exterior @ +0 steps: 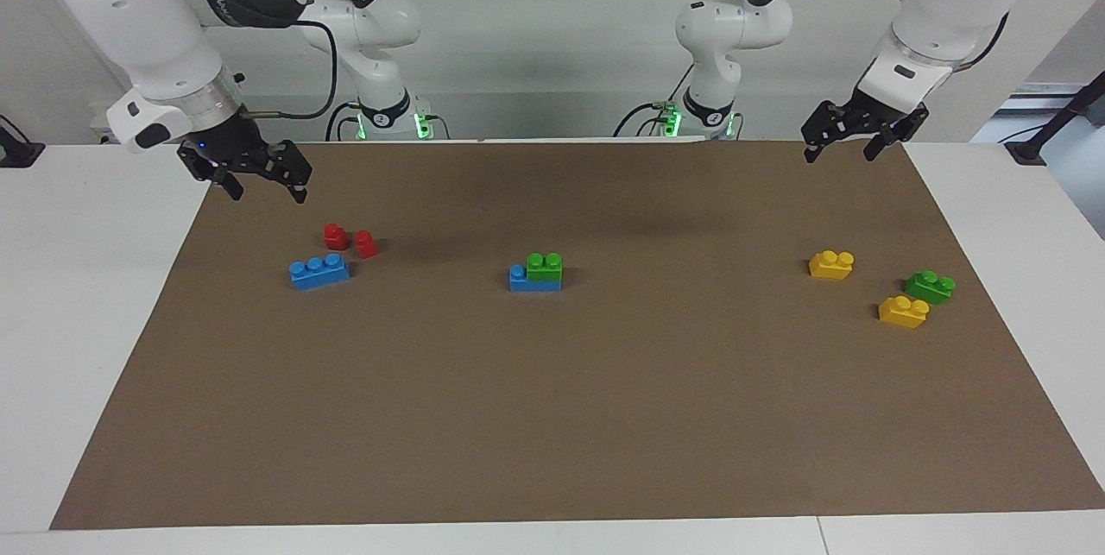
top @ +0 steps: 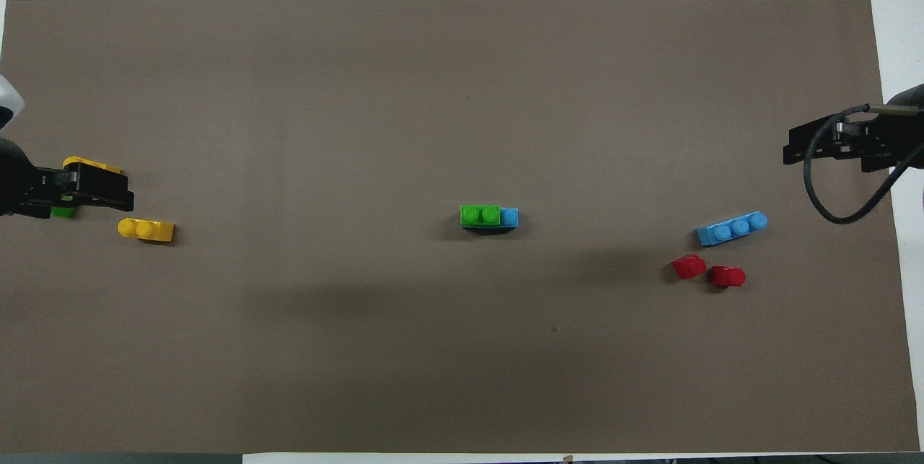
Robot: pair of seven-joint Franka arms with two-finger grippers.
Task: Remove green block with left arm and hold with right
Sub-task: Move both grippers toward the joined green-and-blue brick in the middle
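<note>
The green block (exterior: 545,267) is a bright two-stud brick. It sits on one end of a blue brick (exterior: 520,279) in the middle of the brown mat (exterior: 552,417), and one blue stud shows beside it. It also shows in the overhead view (top: 480,215). My left gripper (exterior: 840,158) is open and empty, raised over the mat at the left arm's end (top: 108,188). My right gripper (exterior: 268,194) is open and empty, raised over the mat at the right arm's end (top: 801,146). Both are well apart from the green block.
Toward the left arm's end lie two yellow bricks (exterior: 831,265) (exterior: 903,312) and a darker green brick (exterior: 930,286). Toward the right arm's end lie a three-stud blue brick (exterior: 319,271) and two red pieces (exterior: 336,236) (exterior: 366,244).
</note>
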